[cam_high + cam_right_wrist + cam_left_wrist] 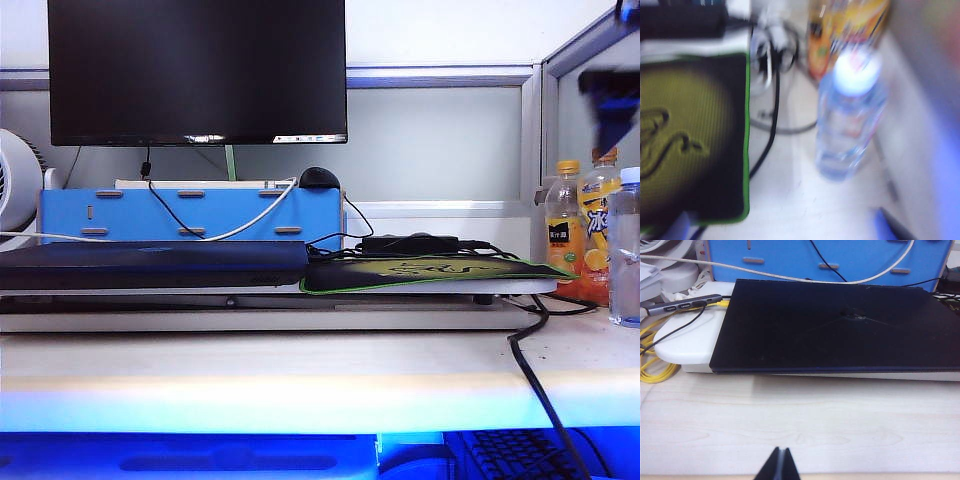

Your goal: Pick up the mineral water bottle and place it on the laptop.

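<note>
Laptop [150, 265] lies closed and flat on a white raised stand [400, 290] at the left half of the counter [300, 375], its dark lid bare in the left wrist view. Beside it on the same stand lies a black mouse pad [430, 273] with a green edge and a yellow-green logo, touching the laptop's right end. Behind them stand a blue box [190, 215] and a big black monitor [197, 70], with cables trailing over the box.

The mineral water bottle [626, 250] stands upright at the far right edge of the counter, white cap on, clear liquid inside. Just behind and to its left stand two orange-capped juice bottles [580, 230], close to it; whether they touch it I cannot tell. In the right wrist view the bottle [850, 120] appears blurred, standing on the bare counter, apart from the mouse pad's green edge, with a black cable [535, 380] running between them.

The right hand [612, 95] is a dark blurred shape high at the right of the exterior view, above the bottles and holding nothing; the blur hides its fingers, so I cannot tell how wide they stand. The left hand [779, 465] hangs low over the bare counter in front of the laptop, its two dark fingertips pressed together, empty
</note>
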Robot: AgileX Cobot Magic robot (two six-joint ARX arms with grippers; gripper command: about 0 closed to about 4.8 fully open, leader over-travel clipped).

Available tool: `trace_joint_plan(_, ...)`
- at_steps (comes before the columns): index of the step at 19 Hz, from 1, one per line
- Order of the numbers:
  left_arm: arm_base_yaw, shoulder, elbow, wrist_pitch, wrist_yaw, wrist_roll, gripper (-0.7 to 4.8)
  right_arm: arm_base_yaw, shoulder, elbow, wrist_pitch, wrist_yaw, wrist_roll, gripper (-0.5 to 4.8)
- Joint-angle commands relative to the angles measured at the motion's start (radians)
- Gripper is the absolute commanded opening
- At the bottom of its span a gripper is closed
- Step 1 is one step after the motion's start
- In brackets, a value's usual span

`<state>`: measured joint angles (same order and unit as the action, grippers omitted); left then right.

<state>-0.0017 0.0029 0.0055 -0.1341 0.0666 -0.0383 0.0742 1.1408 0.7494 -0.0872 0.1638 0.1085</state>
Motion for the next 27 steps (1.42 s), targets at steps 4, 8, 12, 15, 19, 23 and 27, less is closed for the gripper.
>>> trace_joint_plan(4, -0.002, -0.002, 0.002, 0.008, 0.001, 0.001, -0.02, 0.0, 0.158, 0.001, 0.082, 0.071, -0.008, 4.79)
trace_joint_plan(8, -0.001, -0.002, 0.002, 0.008, 0.001, 0.001, -0.02, 0.0, 0.193, 0.001, 0.269, 0.166, -0.023, 4.79)
trace_joint_plan(12, -0.001, -0.002, 0.002, 0.008, 0.001, 0.001, -0.02, -0.002, 0.208, 0.001, 0.377, 0.204, -0.092, 4.79)
trace_joint_plan(15, -0.001, -0.002, 0.002, 0.007, 0.001, 0.001, -0.02, -0.002, 0.263, 0.001, 0.415, 0.204, -0.096, 4.79)
trace_joint_plan(19, -0.001, -0.002, 0.002, 0.008, 0.001, 0.001, -0.02, -0.018, 0.359, 0.001, 0.524, 0.231, -0.094, 4.79)
trace_joint_plan(23, -0.001, -0.002, 0.002, 0.008, 0.002, 0.001, -0.02, -0.055, 0.385, 0.001, 0.6, 0.252, -0.095, 4.79)
trace_joint_plan(27, -0.001, -0.002, 0.002, 0.008, 0.001, 0.001, -0.02, -0.108, 0.391, 0.002, 0.616, 0.172, -0.106, 4.79)
